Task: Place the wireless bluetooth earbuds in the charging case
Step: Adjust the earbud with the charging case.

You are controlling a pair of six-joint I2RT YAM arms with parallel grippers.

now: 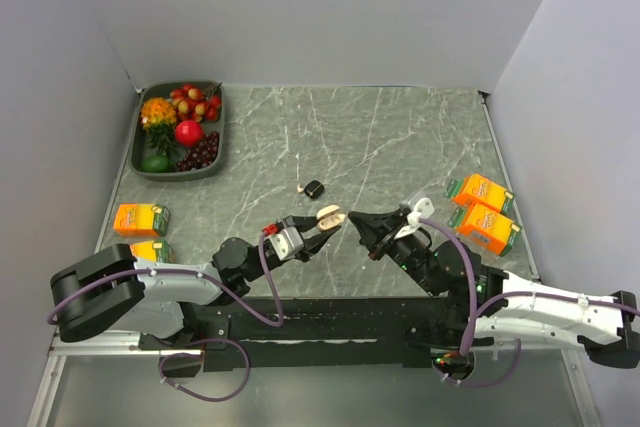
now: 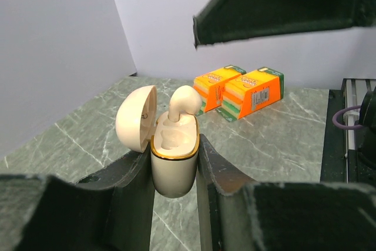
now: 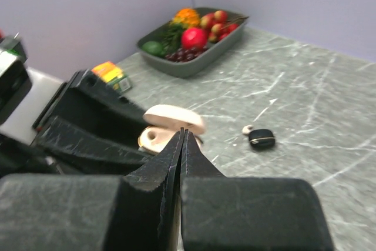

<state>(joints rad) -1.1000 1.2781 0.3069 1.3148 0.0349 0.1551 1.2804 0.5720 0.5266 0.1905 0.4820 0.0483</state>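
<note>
Grey marbled bench (image 1: pixel 400 137), open cream charging case (image 2: pixel 173 171) clamped in left hand (image 2: pixel 174 160), one cream earbud (image 2: pixel 183 101) seated inside, right hand (image 3: pixel 182 136) clenched on nothing nearby

The orange cartons (image 2: pixel 241 89) carry printed lettering, too blurred to read.

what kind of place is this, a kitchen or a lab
Probably a robot test bench in a lab: a left arm and right arm are bolted at the near edge, plain pale walls box in the marble-patterned tabletop, and a tray of fruit and orange cartons sit as props.
</note>
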